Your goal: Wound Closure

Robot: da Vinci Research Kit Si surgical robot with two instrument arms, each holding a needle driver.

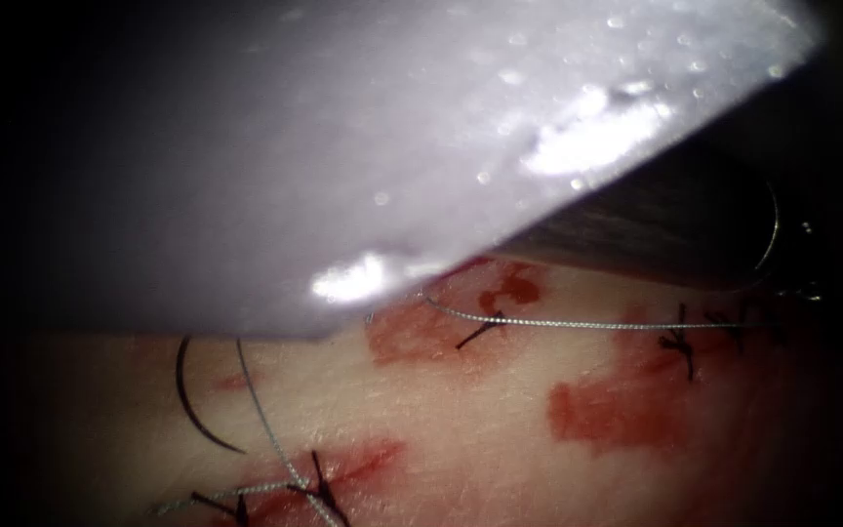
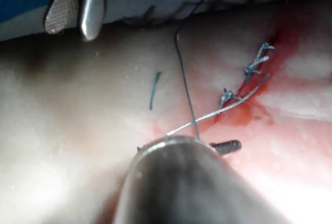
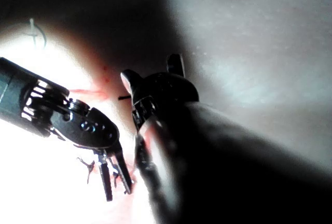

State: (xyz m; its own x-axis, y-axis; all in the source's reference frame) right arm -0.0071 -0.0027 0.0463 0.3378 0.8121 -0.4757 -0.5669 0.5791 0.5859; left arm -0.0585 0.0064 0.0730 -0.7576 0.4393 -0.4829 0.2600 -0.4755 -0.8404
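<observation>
The curved needle (image 1: pixel 194 405) lies on the tissue (image 1: pixel 461 439) at the left, beside a silvery thread (image 1: pixel 263 415) that runs to dark knots (image 1: pixel 316 480). Neither tool holds it. A pale tool shaft (image 1: pixel 343 146) close to the lens hides both tips in the endoscope view. In the right wrist view the left tool (image 3: pixel 119 193) points down at the tissue, jaws slightly apart with nothing between them. The right tool (image 3: pixel 150 71) has its jaws spread wide and empty; it also hangs open above the tissue (image 2: pixel 70 32). A thin dark strand (image 2: pixel 185 86) runs up from the left tool's shaft (image 2: pixel 181 182).
Red fluid (image 1: pixel 617 410) stains the tissue around the stitched cut. More knots (image 1: pixel 680 344) sit along a taut silvery thread (image 1: pixel 578 324). A darker shaft (image 1: pixel 656 224) crosses at the right. A short loose thread end (image 2: pixel 154 90) lies on the pale tissue.
</observation>
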